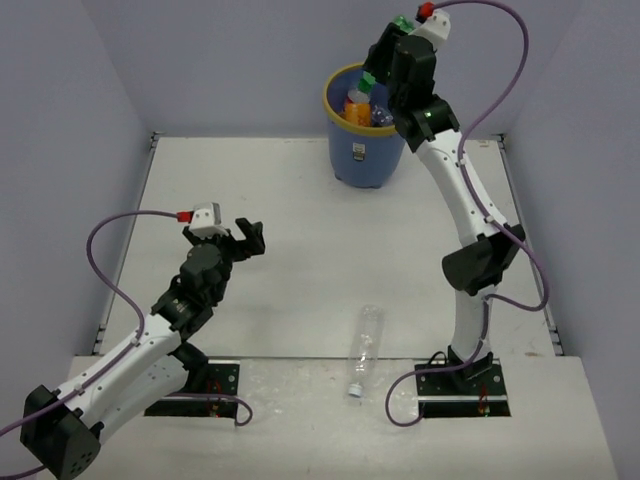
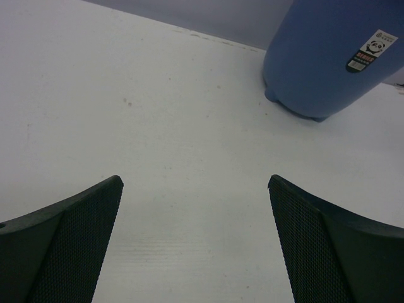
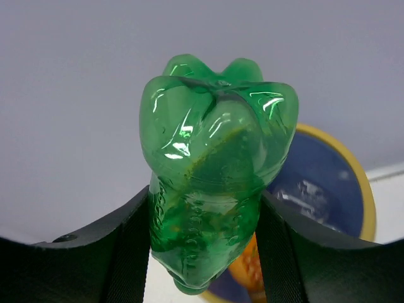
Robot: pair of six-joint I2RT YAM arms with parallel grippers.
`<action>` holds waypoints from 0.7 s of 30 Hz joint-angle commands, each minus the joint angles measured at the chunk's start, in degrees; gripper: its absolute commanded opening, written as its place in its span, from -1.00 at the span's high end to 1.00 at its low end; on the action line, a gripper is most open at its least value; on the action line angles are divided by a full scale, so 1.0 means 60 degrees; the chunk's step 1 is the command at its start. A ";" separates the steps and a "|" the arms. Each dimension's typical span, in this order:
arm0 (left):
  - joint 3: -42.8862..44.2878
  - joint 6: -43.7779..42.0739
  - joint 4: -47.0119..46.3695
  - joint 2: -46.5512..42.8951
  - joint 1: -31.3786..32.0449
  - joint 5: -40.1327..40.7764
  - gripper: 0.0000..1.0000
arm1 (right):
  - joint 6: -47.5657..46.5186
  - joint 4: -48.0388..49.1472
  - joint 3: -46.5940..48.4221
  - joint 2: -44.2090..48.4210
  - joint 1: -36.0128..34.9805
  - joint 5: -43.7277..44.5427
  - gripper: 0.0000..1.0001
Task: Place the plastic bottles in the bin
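Green bottle [image 3: 214, 164] sits clamped between the fingers of the right gripper [image 3: 205, 246], held up in the air above the yellow-rimmed blue bin [image 1: 365, 155], where an orange bottle [image 1: 357, 108] lies inside. Away to the left, the left gripper [image 1: 245, 238] hangs spread wide and empty over the surface [image 1: 300, 210]. One clear bottle [image 1: 365, 345] lies on its side near the arm bases.

A robotics lab test cell: a left arm [image 1: 130, 350] and a right arm [image 1: 465, 200], both white, bolted on black plates [image 1: 222, 383] at the edge of a white table [image 1: 300, 260]. Plain lilac walls [image 1: 60, 120] box it in on 3 sides. Purple cables [image 1: 120, 217] loop from the wrists, and 1 blue bin [image 1: 385, 162] stands at the back.
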State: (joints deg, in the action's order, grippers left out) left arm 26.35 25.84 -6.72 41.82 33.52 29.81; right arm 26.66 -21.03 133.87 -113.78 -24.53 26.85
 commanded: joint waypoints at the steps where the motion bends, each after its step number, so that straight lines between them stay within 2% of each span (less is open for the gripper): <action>1: -0.0067 -0.0149 -0.0863 0.0333 -0.0020 -0.0718 -1.00 | -0.1054 0.1760 0.0797 -0.1021 0.0207 0.0105 -0.19; 2: -0.0011 -0.0177 -0.0960 0.0503 -0.0020 -0.0973 -1.00 | -0.1224 0.2275 0.0668 -0.1106 0.0207 0.0288 -0.58; 4: 0.0049 -0.0195 -0.1037 0.0788 -0.0020 -0.1365 -1.00 | -0.1546 0.2576 0.0393 -0.1230 0.0208 0.0566 -0.97; 9: 0.0176 -0.0296 -0.1151 0.1246 -0.0020 -0.1849 -1.00 | -0.2208 0.2273 0.0543 -0.1272 0.0207 0.0761 -0.98; 18: 0.0457 -0.0338 -0.1181 0.1919 -0.0020 -0.2724 -1.00 | -0.2511 0.2099 -0.0925 0.0342 0.0222 0.0988 -0.97; 21: 0.0628 -0.0338 -0.1109 0.2280 -0.0020 -0.3286 -1.00 | -0.2379 0.1026 -0.1081 0.1014 0.0208 0.0561 -0.97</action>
State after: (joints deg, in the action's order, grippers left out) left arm 27.02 24.91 -11.22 53.61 33.52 14.91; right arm 13.24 -11.29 127.92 -116.49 -23.18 31.00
